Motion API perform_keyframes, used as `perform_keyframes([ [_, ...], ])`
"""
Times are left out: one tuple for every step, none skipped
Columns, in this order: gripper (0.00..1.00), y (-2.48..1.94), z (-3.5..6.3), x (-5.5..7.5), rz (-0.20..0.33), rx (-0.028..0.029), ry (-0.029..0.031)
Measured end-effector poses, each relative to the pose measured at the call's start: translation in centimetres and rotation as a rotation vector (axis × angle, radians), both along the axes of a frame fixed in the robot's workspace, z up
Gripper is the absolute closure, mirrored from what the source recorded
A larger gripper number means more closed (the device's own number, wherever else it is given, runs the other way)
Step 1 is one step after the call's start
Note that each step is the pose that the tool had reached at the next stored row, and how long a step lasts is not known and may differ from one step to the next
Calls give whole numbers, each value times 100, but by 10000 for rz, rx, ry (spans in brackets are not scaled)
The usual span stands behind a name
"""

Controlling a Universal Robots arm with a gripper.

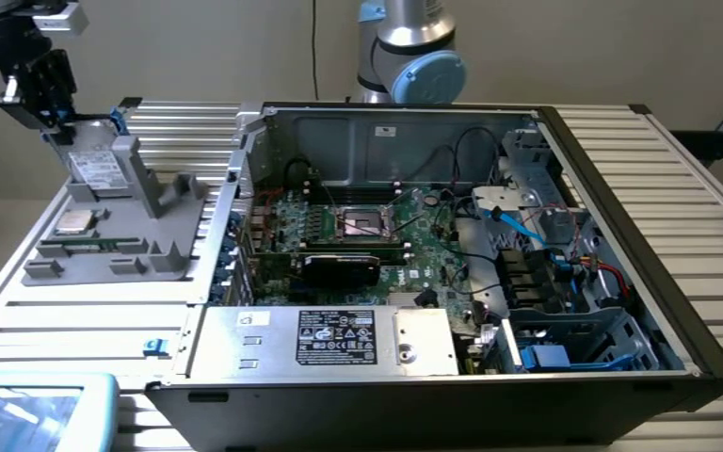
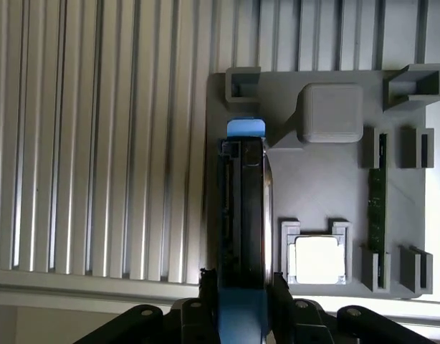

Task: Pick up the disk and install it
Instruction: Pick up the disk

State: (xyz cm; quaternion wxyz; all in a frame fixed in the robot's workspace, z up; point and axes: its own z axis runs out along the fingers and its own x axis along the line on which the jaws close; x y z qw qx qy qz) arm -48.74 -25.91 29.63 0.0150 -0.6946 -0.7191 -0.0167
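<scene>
Two fingers (image 2: 208, 287) of the gripper (image 2: 243, 290) lay against both sides of the disk (image 2: 243, 208) at its blue end. No gap was to see, so I judged them closed on it. The disk stood on its edge in the grey holder (image 2: 320, 179), seated in its slot, at the side next to the ribbed table (image 2: 98, 143).

To do this grasp well, I think the hold had to be centred and firm on the blue frame, and any lift had to go straight along the slot, without tilt.

Edges were close on one side: a grey block (image 2: 331, 113) of the holder stood just beside the disk, and the chip (image 2: 319, 259) sat near. On the other side lay only table. The case (image 1: 462, 235) stood beside the holder, on the exterior view's right.
</scene>
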Motion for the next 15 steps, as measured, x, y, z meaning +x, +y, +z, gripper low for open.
perform_keyframes([
  [54,0,-4,0,0,0,-1],
  [54,0,-7,0,0,0,-2],
  [54,0,-9,0,0,0,-1],
  [54,0,-12,0,0,0,-2],
  [54,0,-16,0,0,0,-3],
  [54,0,-19,0,-3,0,-3],
  [54,0,-21,-1,-6,0,-2],
  [54,0,-22,-2,-11,0,-3],
  [54,2,-23,-6,-19,0,-3],
  [54,6,-24,-13,-30,0,-3],
  [54,9,-23,-23,-39,0,-3],
  [54,13,-24,-34,-46,0,-3],
  [54,17,-24,-45,-53,0,-3],
  [54,23,-23,-52,-60,0,-2],
  [54,28,-24,-54,-64,-1,-3],
])
